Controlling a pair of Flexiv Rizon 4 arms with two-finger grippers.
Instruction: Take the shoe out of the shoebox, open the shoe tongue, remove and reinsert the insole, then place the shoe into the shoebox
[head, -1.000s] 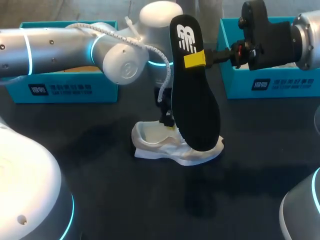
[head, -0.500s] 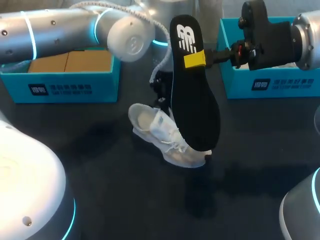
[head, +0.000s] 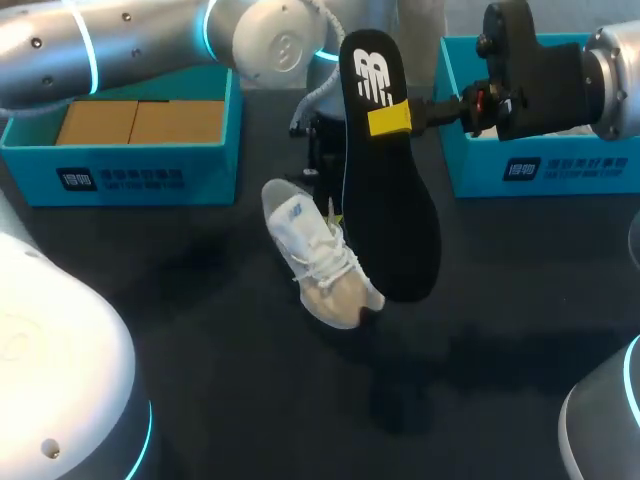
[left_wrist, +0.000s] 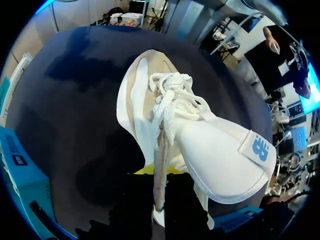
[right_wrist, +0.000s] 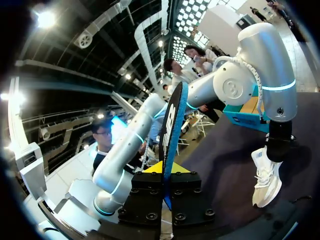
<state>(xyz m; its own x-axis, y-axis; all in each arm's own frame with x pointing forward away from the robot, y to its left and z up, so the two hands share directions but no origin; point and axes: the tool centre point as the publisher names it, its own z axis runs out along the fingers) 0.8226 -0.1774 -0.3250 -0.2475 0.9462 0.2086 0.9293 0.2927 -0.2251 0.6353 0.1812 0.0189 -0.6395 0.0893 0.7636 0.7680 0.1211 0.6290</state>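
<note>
Our right gripper clamps the black foam insole; our left gripper pinches the white laced sneaker by the side edge of its opening, since swung toe-down.

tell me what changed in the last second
The left arm rose a little, and the left gripper, shut on the shoe, turned it so its toe now points toward the near edge instead of to the right. The right gripper kept the insole upright, unmoved.
</note>
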